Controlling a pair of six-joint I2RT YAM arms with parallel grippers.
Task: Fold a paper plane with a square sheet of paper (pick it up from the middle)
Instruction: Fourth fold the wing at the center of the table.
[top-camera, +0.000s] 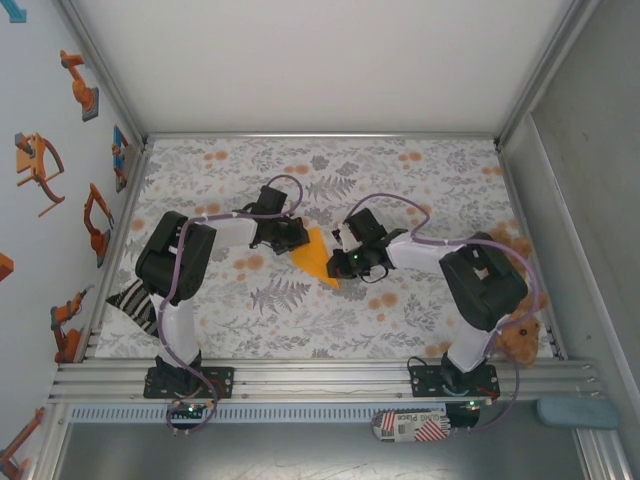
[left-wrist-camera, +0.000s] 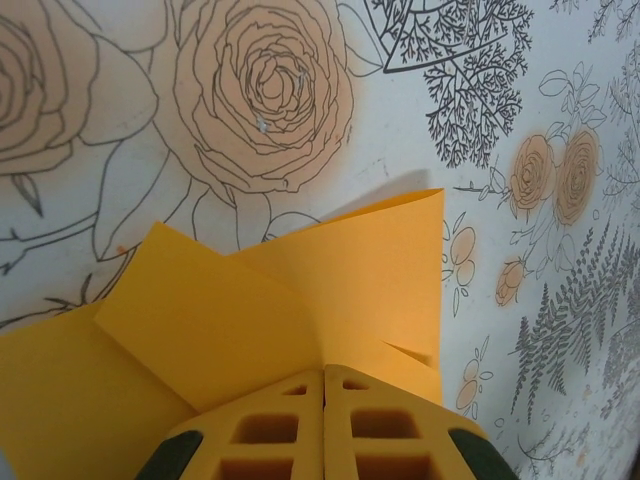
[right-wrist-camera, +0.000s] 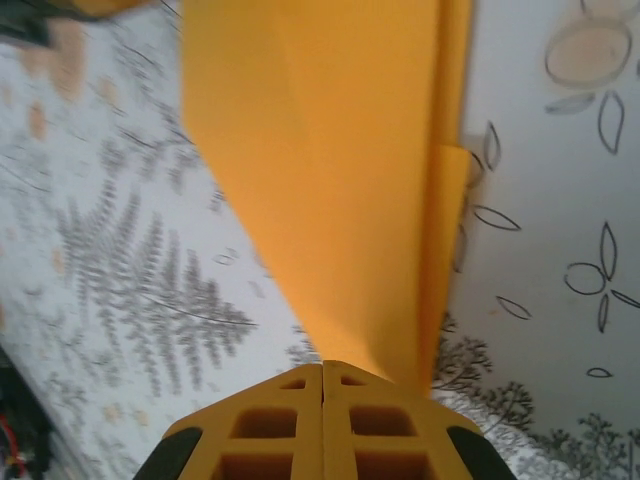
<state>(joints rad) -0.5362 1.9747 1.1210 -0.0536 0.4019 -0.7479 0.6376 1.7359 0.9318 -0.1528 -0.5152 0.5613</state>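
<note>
Left pincer (left-wrist-camera: 323, 375) and right pincer (right-wrist-camera: 322, 370) are pressed together, the left at the folded paper (top-camera: 315, 258) mid-surface (top-camera: 300, 320), the right at the paper's narrow end. From above, a teddy (top-camera: 520, 338) sits by the right arm, well away.

Looks like a robotics lab test cell to me, what with two robot arms (top-camera: 185, 255) (top-camera: 480, 280) bolted onto an aluminium extrusion rail (top-camera: 320, 378), plain white panels (top-camera: 320, 60) boxing it in, cartoon robot-arm stickers (top-camera: 38, 165) on one wall (top-camera: 30, 230) and a floral cloth (top-camera: 290, 315) over the tabletop.
</note>
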